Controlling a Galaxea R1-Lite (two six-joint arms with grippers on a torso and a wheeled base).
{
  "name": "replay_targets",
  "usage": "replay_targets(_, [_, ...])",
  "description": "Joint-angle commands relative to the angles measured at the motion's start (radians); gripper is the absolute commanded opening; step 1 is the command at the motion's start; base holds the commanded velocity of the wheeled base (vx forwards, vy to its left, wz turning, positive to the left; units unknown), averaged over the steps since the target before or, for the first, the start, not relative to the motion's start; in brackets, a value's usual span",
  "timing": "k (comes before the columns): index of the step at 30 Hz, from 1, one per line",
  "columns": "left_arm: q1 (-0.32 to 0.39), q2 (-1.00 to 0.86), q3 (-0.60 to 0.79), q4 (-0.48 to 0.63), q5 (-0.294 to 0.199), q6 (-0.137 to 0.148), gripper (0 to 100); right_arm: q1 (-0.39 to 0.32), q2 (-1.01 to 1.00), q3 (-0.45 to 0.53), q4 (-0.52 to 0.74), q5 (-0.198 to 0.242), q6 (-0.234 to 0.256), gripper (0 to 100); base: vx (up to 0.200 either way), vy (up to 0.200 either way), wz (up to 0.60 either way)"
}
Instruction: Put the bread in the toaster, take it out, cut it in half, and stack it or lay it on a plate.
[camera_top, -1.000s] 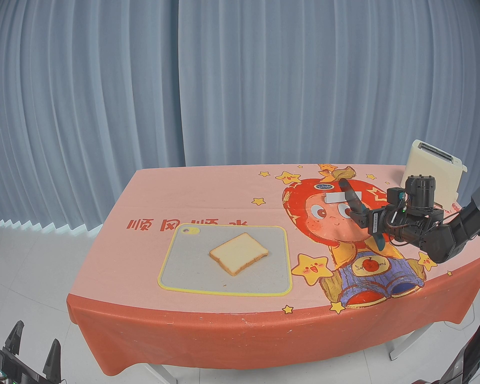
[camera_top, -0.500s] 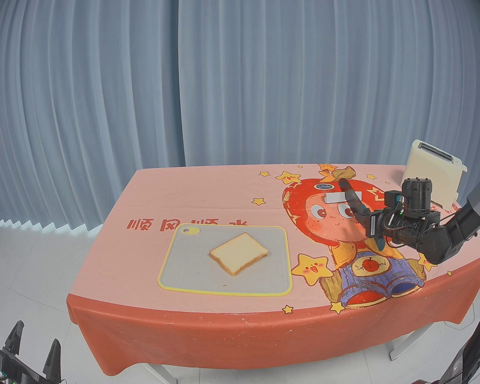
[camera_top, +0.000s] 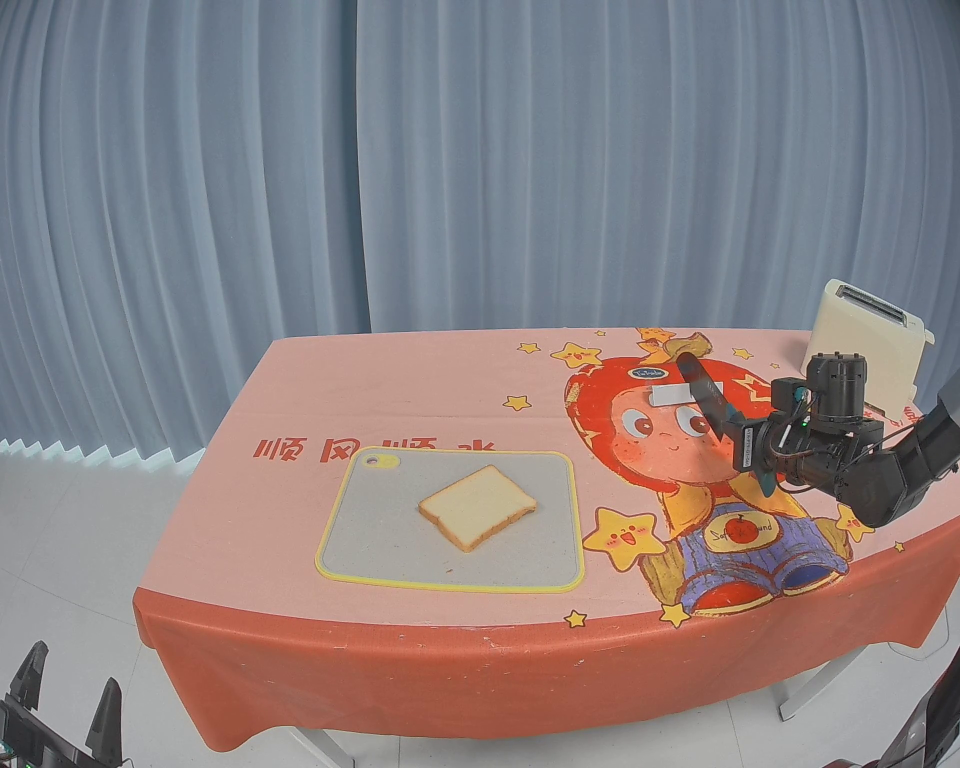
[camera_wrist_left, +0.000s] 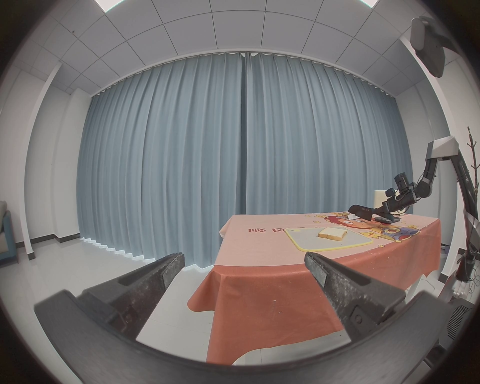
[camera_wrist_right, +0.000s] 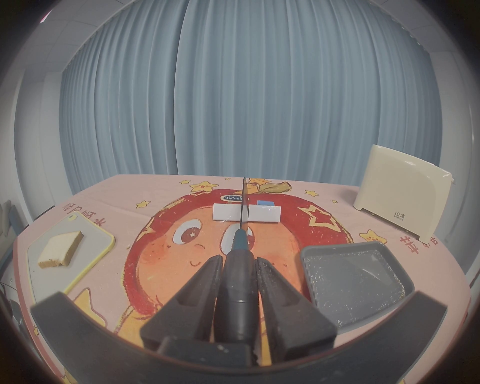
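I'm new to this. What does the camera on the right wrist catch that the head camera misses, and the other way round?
The right wrist view adds a grey tray lying near the toaster. The head view adds the toaster's top slot and the open left gripper, low beside the table. Both show the bread on the cutting board, the toaster, and the right gripper shut on the knife.
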Motion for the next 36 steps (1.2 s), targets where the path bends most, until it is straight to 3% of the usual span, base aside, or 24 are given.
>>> replay_targets(1, [0.0,-0.016,0.018,0.0,0.0,-0.001,100,-0.001,-0.03,-0.006,-0.003,0.004,0.0,0,0.0,0.0,0.0])
replay_targets(11, [0.0,-0.016,0.018,0.0,0.0,-0.001,100,0.01,-0.148,0.028,0.0,0.01,0.019,0,0.0,0.0,0.0])
replay_targets(15, [0.0,-0.016,0.018,0.0,0.0,-0.001,100,0.062,-0.225,0.081,-0.002,0.009,0.04,0,0.0,0.0,0.0])
replay_targets(25, [0.0,-0.016,0.018,0.0,0.0,-0.001,100,0.177,-0.37,0.187,0.0,-0.004,0.039,0,0.0,0.0,0.0])
replay_targets(36, [0.0,-0.016,0.018,0.0,0.0,-0.001,100,0.283,-0.452,0.248,-0.003,-0.007,0.042,0,0.0,0.0,0.0])
